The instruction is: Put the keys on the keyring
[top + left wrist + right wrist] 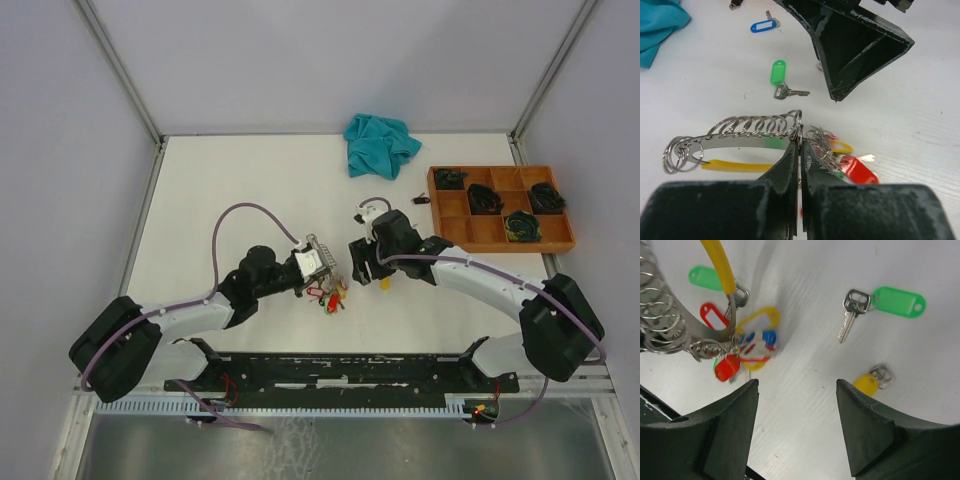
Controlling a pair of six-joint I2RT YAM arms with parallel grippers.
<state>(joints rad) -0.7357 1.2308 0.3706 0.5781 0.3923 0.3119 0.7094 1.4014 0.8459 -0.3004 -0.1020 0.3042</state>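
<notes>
Two hands met near the middle of the table (250, 180). The left hand (799, 144) was pinched shut on the keyring (740, 141), a silver band strung with many small wire loops. A bunch of keys (747, 342) with red, yellow and blue tags clustered at the ring, just beside the clamped fingers. The right hand (797, 427) hovered close by with its fingers spread apart, gripping nothing, over bare table. A green-tagged key (851, 310) lay loose on the table ahead of it, and a yellow-tagged key (871, 380) lay just beside one of its fingers. A blue-tagged key (763, 26) lay farther back, toward the teal cloth (380, 143). A wooden tray (500, 243) stood well apart at the right.
</notes>
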